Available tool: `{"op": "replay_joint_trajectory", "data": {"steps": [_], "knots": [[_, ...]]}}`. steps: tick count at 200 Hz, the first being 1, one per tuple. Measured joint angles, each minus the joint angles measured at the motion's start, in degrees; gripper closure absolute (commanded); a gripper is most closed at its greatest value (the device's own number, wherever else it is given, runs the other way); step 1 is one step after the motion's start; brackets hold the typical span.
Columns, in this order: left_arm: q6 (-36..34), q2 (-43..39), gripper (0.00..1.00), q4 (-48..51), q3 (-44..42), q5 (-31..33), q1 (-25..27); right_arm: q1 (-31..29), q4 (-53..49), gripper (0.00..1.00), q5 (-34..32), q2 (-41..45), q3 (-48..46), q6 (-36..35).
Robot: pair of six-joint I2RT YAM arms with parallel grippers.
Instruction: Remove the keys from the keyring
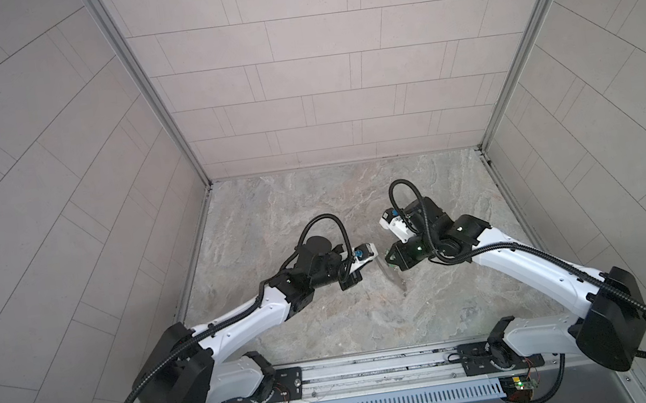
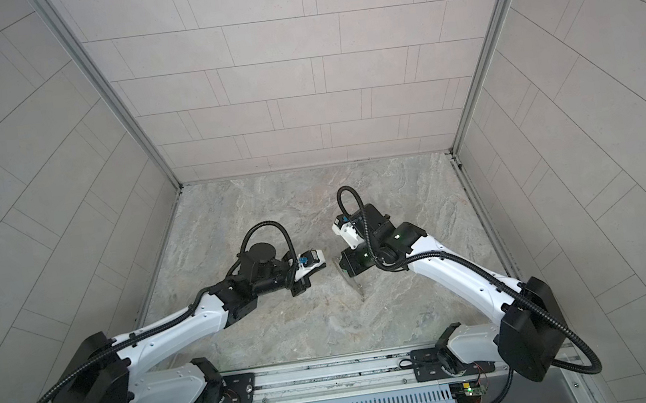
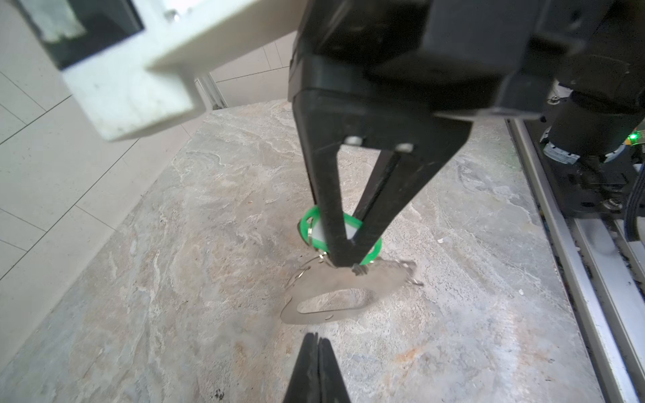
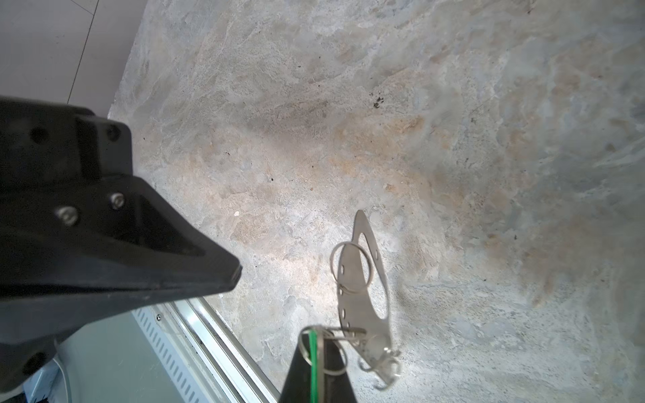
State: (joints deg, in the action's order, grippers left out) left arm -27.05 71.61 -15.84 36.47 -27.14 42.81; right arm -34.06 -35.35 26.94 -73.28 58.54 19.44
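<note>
Top views first: bare marbled bench (image 1: 314, 212) with tiled walls (image 1: 296, 67) round it, nothing else lying about afaict. Left arm (image 1: 243, 317) and right arm (image 1: 522, 266) both bend in toward the middle, wrists close together. In both top views the keyring (image 1: 393, 275) is a thin grey plate slanting away from the right end effector (image 1: 389, 260), between the two wrists.

Left wrist cam: the right end effector (image 3: 345, 260) points down from above, pinching the keys (image 3: 314, 228). That's a green-rimmed tag w/ a white face, and the fingers block its middle. The plate sits right under it, slot facing me, wire loops (image 3: 412, 275) on its upper edge. Can't tell if the lower edge touches the bench. Left end effector (image 3: 316, 343) is pressed together w/ nothing in it, tips just short of the plate. The other arm's white cam mount (image 3: 132, 76) fills a corner.

Right wrist cam: the tag (image 4: 313, 349) is edge-on between the right fingers. A big loop (image 4: 350, 265) is threaded thru the plate (image 4: 350, 296). The left end effector (image 4: 235, 274) is a black wedge off to one side, apart from it.
</note>
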Motion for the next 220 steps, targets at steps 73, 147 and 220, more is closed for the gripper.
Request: {"op": "replay_joint_trajectory", "data": {"steps": [73,147,220], "knots": [[1.40,4.76,0.68,2.03,1.31,-9.51,-5.16,0.00,0.66,1.00,2.49,-1.09,-1.81,-1.66],[0.39,7.43,0.60,1.70,2.10,-14.43,-6.78,0.00,0.87,1.00,3.74,-2.25,-1.81,-2.34],[1.44,10.32,0.61,-1.86,2.51,-14.88,-6.73,0.00,1.22,1.00,3.93,-4.70,-0.39,-3.39]]}}
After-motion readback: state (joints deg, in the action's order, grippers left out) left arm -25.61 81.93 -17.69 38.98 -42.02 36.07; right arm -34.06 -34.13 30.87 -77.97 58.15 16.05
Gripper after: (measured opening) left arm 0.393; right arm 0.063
